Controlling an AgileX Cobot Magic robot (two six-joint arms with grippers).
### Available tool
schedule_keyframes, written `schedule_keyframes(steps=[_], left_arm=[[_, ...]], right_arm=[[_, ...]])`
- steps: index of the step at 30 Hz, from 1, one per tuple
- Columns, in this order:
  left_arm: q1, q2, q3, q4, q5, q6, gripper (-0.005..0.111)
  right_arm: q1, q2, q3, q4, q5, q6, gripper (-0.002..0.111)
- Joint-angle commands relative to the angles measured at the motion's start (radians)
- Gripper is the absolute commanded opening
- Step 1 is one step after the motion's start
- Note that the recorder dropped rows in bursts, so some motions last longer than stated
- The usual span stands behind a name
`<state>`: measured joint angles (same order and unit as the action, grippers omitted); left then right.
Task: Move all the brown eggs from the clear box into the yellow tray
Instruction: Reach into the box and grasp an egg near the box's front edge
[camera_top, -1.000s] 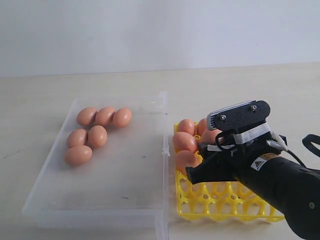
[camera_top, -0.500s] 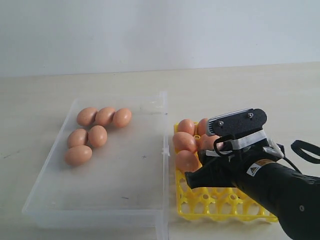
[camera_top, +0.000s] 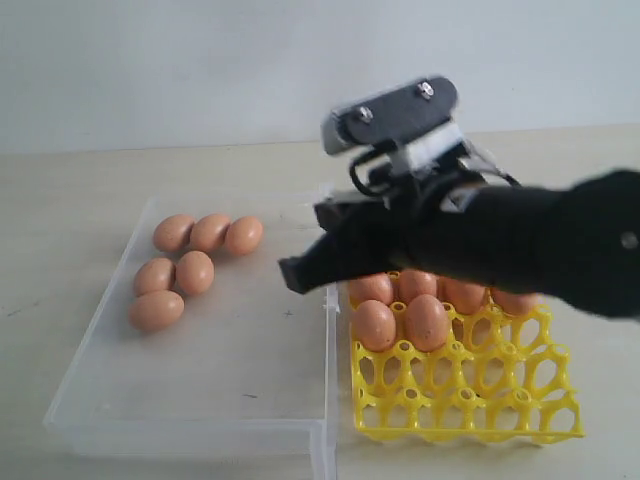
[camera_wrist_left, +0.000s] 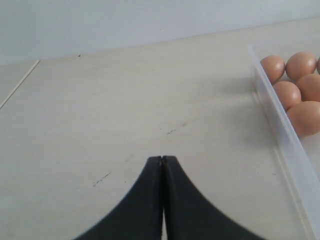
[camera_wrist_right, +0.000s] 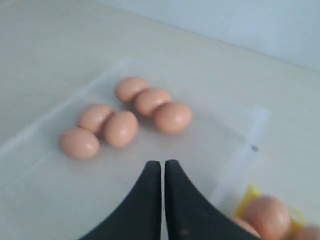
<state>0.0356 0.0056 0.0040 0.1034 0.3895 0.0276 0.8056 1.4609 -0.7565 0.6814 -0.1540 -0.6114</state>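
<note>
Right gripper (camera_top: 297, 274) risen off yellow tray (camera_top: 470, 405), swung across above clear box (camera_top: 200, 420); jaws now pressed together, empty; tray's brown eggs (camera_top: 427, 322) uncovered.

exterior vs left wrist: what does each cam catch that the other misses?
Exterior only: the yellow tray with seated eggs in its cups, and the right tool above the clear box. Left wrist only: the left tool, shut, over the table beside the box. Both: the clear box and the loose brown eggs in it, though the left wrist catches only part of that cluster.
</note>
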Motion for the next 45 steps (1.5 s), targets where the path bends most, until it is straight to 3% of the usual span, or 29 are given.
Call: schedule_keyframes(steps=[1,5,9,14,18,22,27,39,42,44,45], left_arm=[[-0.006,-0.006,-0.004,-0.002,-0.009,-0.005,0.000],[-0.006,-0.006,-0.004,-0.002,-0.009,-0.005,0.000],[-0.006,-0.006,-0.004,-0.002,-0.009,-0.005,0.000],[-0.006,-0.006,-0.004,-0.002,-0.009,-0.005,0.000],[-0.006,-0.006,-0.004,-0.002,-0.009,-0.005,0.000],[-0.006,-0.006,-0.004,-0.002,-0.009,-0.005,0.000],[-0.006,-0.006,-0.004,-0.002,-0.009,-0.005,0.000],[-0.006,-0.006,-0.004,-0.002,-0.009,-0.005,0.000],[-0.006,-0.006,-0.004,-0.002,-0.009,-0.005,0.000],[-0.006,-0.006,-0.004,-0.002,-0.009,-0.005,0.000],[-0.006,-0.006,-0.004,-0.002,-0.009,-0.005,0.000]], right_arm=[[-0.005,0.121,-0.238,-0.185,0.265,0.086,0.000],[-0.001,0.314,-0.468,-0.412,0.521,0.434,0.001],[0.021,0.498,-0.686,-0.517,0.753,0.577,0.022],[0.067,0.642,-0.887,-0.522,0.940,0.372,0.063],[0.116,0.707,-0.938,-0.617,0.963,0.040,0.060],[0.137,0.735,-0.938,-0.718,0.866,0.001,0.060],[0.137,0.777,-0.965,-0.705,0.770,-0.018,0.070],[0.137,0.917,-1.078,-0.660,0.725,-0.038,0.069],[0.137,0.931,-1.077,-0.669,0.734,-0.018,0.054],[0.137,0.928,-1.077,-0.689,0.741,0.038,0.026],[0.135,0.922,-1.077,-0.704,0.743,0.061,0.005]])
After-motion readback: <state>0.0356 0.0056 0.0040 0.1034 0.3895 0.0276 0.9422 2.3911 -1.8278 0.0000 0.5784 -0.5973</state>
